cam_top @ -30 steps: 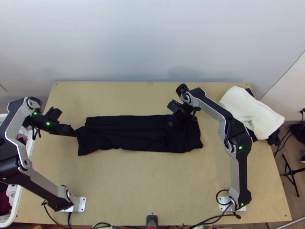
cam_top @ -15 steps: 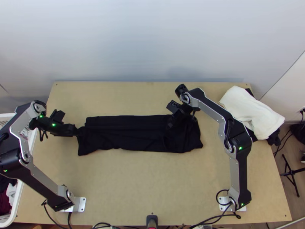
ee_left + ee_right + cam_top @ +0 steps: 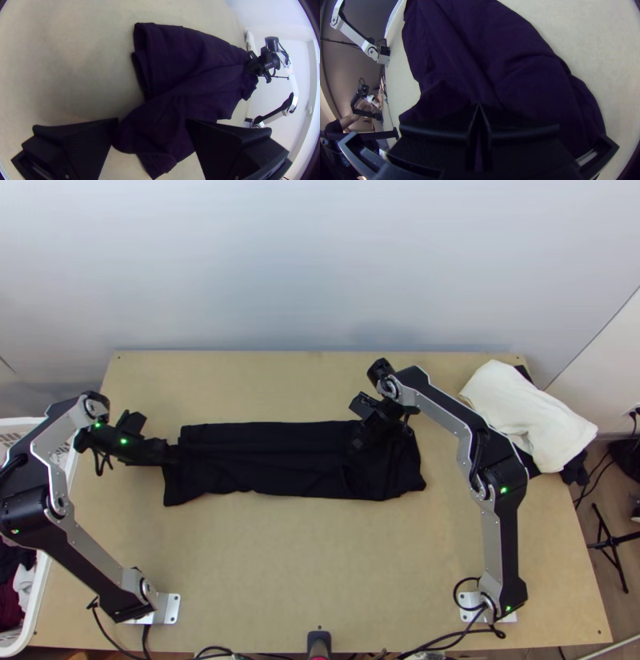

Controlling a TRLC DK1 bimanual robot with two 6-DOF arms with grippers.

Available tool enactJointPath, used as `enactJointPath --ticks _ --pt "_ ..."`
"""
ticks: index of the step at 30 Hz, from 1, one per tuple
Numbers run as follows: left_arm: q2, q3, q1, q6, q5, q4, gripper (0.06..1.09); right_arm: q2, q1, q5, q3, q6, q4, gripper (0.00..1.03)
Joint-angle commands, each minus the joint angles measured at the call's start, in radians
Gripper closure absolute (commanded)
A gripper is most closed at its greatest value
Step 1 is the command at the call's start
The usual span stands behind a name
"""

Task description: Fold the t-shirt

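Observation:
The black t-shirt (image 3: 264, 460) lies folded into a long strip across the table, its edges uneven. At the strip's left end, my left gripper (image 3: 172, 454) is low over the cloth; in the left wrist view the left gripper (image 3: 152, 123) stands open, with the dark t-shirt (image 3: 200, 76) between and beyond its fingers. My right gripper (image 3: 360, 442) is down on the cloth near the strip's right end. The right wrist view has the right gripper (image 3: 479, 105) with its fingertips together on the t-shirt (image 3: 526, 80); whether cloth is pinched there is hard to tell.
A white cloth (image 3: 528, 412) lies over dark cloth at the table's back right corner. A white basket (image 3: 40, 596) with clothes stands at the left edge. Bare table (image 3: 320, 556) extends in front of the t-shirt.
My left gripper has moved right, farther over the t-shirt's left end, its arm following. The right arm has hardly moved, and the cloth lies as before.

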Motion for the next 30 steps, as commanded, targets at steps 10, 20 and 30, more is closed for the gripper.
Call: enactJointPath --ticks 10,20,30 --pt "0.039 -0.005 -0.088 -0.065 0.061 0.044 0.11 0.013 0.002 0.0 0.007 -0.001 0.001 1.0" --pt "0.071 -0.003 -0.12 -0.097 0.157 0.051 0.7 0.021 0.002 0.0 0.012 -0.001 0.002 1.0" --pt "0.069 -0.003 -0.112 -0.071 0.157 0.057 0.97 0.032 0.005 0.002 0.007 -0.004 0.006 1.0"
